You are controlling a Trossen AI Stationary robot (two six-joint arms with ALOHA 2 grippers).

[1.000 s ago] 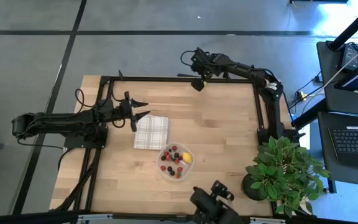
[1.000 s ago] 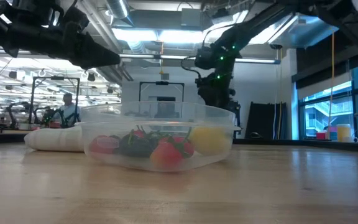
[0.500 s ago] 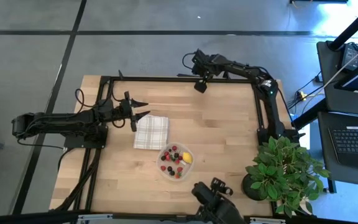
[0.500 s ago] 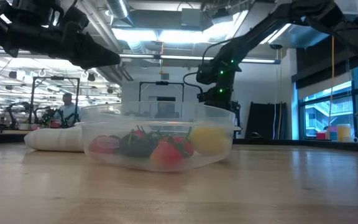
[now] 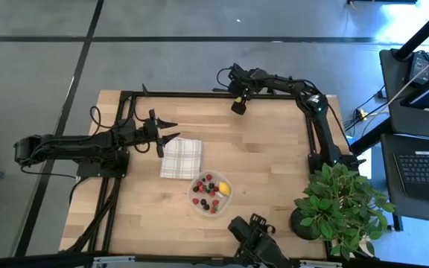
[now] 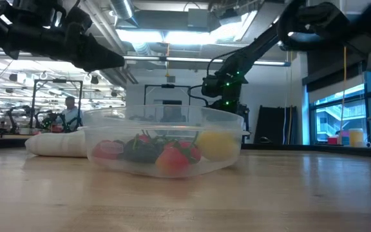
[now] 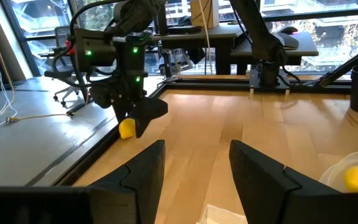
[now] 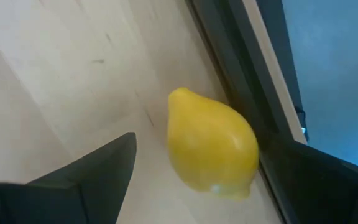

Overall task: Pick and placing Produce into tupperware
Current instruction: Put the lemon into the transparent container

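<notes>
Berries [image 5: 206, 193], red and dark, lay with one lemon [image 5: 224, 189] inside the tupperware [image 5: 229, 184], which sat on the tabletop [image 5: 259, 156] near its front edge, just in front of the cloth [image 5: 181, 158]. In the low view the fruit [image 6: 172, 156] showed through the clear wall [image 6: 230, 122], the yellow piece [image 6: 216, 143] toward one end, and the cloth [image 6: 57, 144] lay behind the container.

A second lemon [image 8: 212, 145] was at the far edge of the tabletop, against the dark frame [image 5: 274, 94]. The right tool [image 5: 237, 105] was down over it there, fingers [image 8: 79, 180] spread to either side of the fruit with a gap showing at least on one side; whether they touched it I could not tell, but they had not clamped. From the left wrist view the same lemon [image 7: 127, 129] showed under that tool [image 7: 137, 112], at the tabletop's edge.

The left tool [image 5: 166, 130] hung released above the tabletop just beside the cloth's far-left corner, its two fingers [image 7: 145, 168] apart and holding nothing. A potted plant [image 5: 341, 201] stood at the front-right corner.
</notes>
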